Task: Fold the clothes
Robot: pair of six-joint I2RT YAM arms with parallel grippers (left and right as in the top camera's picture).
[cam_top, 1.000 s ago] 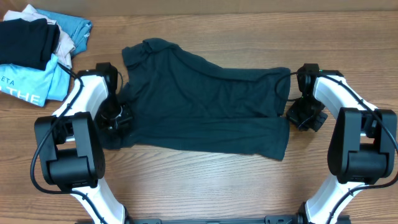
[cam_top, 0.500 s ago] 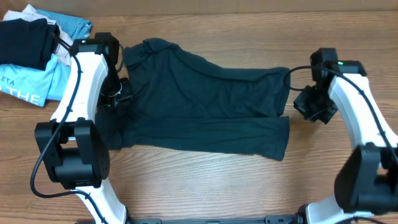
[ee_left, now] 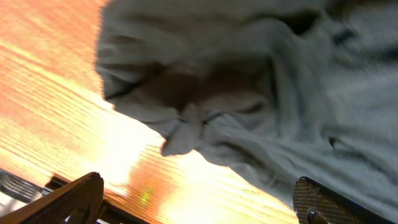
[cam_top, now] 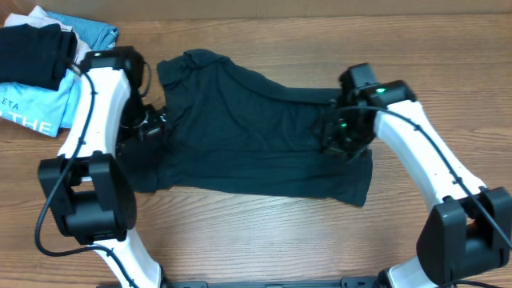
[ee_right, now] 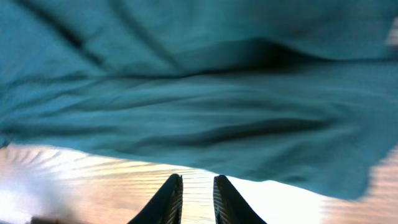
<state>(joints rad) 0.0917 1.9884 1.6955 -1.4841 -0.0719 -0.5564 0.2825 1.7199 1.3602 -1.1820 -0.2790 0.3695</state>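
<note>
Dark teal clothes [cam_top: 256, 136] lie spread and wrinkled at the centre of the wooden surface [cam_top: 256, 240]. The left gripper [cam_top: 148, 128] has just spread wide at the left edge and holds nothing. The right gripper [ee_right: 196, 193] has swung in over the right end, barely parted and empty. A fresh grasp probably comes next.

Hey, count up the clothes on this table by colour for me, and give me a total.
Dark teal garment, spread flat: 1
Black garment, folded: 1
Light blue: 2, the printed shirt and a plain piece
Whitish piece, mostly hidden: 1
Total: 5, though the pile may hide more.
</note>
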